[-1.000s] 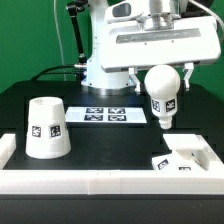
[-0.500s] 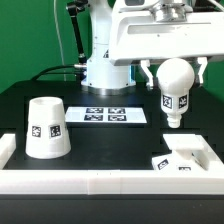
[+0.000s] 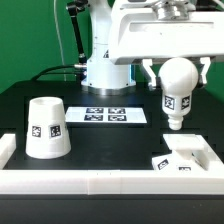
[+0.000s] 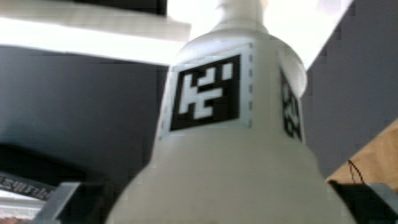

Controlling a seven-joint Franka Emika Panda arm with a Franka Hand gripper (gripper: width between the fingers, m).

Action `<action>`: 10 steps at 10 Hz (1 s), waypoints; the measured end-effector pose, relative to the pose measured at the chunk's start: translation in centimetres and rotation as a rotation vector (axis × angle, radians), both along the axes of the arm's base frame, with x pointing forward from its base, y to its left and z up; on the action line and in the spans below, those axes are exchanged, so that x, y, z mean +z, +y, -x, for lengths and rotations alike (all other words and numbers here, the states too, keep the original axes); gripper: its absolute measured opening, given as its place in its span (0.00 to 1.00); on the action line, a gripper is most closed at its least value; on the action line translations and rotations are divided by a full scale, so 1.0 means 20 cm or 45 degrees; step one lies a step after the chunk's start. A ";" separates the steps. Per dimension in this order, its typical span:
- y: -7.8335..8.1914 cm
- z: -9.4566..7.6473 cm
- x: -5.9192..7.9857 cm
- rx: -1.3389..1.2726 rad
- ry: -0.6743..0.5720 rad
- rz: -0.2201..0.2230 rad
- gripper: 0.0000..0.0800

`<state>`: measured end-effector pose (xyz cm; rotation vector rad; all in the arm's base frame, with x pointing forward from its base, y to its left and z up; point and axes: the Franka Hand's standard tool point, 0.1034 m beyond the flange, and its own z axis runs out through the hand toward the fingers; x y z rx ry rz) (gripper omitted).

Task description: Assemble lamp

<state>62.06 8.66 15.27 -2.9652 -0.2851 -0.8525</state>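
My gripper [image 3: 176,68] is shut on the round white bulb [image 3: 177,85] and holds it in the air, stem pointing down, above the square base [image 3: 184,156] at the exterior view's right. The stem tip hangs a little above the base. The white truncated-cone shade [image 3: 46,127] stands on the black table at the exterior view's left. In the wrist view the bulb [image 4: 222,150] fills the picture with its tag facing the camera; my fingertips show on either side of it at the bottom.
The marker board [image 3: 113,115] lies flat on the table in the middle, in front of the robot's base. A white rail [image 3: 90,181] runs along the table's near edge, with a raised corner at the exterior view's right.
One second ago the bulb hung further toward the exterior view's left and lower. It has moved right and slightly up. Since half a second ago it has barely moved.
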 end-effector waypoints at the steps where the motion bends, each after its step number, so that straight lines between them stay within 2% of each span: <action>1: 0.00 -0.02 -0.01 0.000 -0.004 0.000 0.72; 10: 0.03 0.00 -0.10 0.008 0.017 0.002 0.72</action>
